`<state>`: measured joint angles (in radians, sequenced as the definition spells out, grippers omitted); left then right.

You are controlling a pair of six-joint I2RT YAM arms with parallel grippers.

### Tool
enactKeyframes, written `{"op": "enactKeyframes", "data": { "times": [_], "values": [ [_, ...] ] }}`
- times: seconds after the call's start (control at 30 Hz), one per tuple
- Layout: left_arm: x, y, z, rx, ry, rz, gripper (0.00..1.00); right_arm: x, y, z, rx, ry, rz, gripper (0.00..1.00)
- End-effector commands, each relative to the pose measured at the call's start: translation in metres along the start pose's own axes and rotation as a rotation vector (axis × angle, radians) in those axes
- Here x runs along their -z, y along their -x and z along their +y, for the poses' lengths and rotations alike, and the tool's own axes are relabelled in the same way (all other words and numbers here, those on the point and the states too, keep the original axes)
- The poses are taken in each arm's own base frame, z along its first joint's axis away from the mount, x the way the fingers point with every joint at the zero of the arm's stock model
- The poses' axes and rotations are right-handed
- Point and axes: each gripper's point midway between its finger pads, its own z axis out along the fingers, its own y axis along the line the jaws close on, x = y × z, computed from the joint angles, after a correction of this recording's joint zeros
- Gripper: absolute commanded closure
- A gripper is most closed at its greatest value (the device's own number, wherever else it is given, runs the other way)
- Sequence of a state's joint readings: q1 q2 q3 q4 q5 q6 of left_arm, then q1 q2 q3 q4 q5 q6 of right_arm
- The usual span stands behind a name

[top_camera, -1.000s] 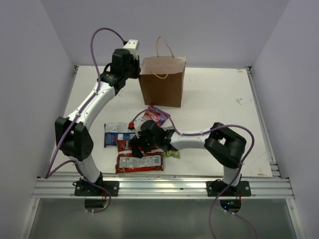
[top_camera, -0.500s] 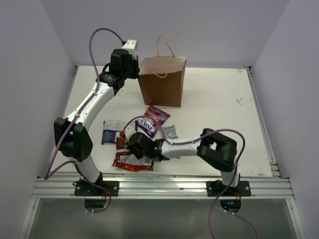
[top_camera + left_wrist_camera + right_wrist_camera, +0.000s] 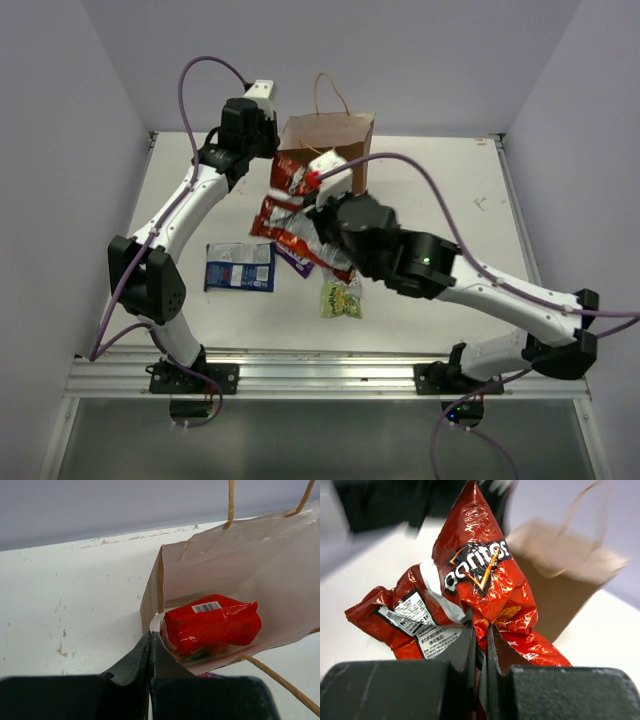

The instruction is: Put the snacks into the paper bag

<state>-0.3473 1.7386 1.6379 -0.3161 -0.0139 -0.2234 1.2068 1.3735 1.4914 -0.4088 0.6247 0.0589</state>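
The brown paper bag (image 3: 345, 150) stands at the back of the table, and a square red packet (image 3: 212, 624) lies inside it. My left gripper (image 3: 151, 636) is shut on the bag's (image 3: 235, 560) near corner rim. My right gripper (image 3: 308, 212) hangs raised in front of the bag, shut on one long red-orange packet (image 3: 287, 190). In the right wrist view it bunches up above my right gripper (image 3: 481, 630) as a crinkled red-orange packet (image 3: 475, 575). On the table lie a blue-white packet (image 3: 240, 268), a yellow-green packet (image 3: 342, 299) and a purple packet (image 3: 293, 262), partly hidden.
The bag's tan cord handles (image 3: 330, 95) stick up above its mouth. The left arm (image 3: 190, 210) arches along the table's left side. The right arm (image 3: 500, 290) stretches across the front right. Walls close in the table on three sides.
My right gripper shut on the red-orange packet near the front edge and lifted it up and back toward the bag. The left arm has stayed at the bag.
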Motion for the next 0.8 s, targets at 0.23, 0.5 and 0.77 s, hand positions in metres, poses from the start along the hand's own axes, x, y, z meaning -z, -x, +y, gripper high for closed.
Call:
{"op": "enactKeyframes", "data": {
  "times": [0.23,0.5,0.77],
  "values": [
    [0.01,0.017,-0.008,0.038,-0.052,-0.025,1.0,-0.043,0.143,-0.165,0.001,-0.354,-0.38,1.0],
    [0.006,0.026,-0.021,0.115,-0.103,-0.054,1.0,-0.123,0.168,-0.196,0.092,-0.401,-0.49,1.0],
    [0.005,0.031,-0.018,0.103,-0.084,-0.054,1.0,-0.189,0.119,-0.224,0.133,-0.414,-0.472,1.0]
  ]
}}
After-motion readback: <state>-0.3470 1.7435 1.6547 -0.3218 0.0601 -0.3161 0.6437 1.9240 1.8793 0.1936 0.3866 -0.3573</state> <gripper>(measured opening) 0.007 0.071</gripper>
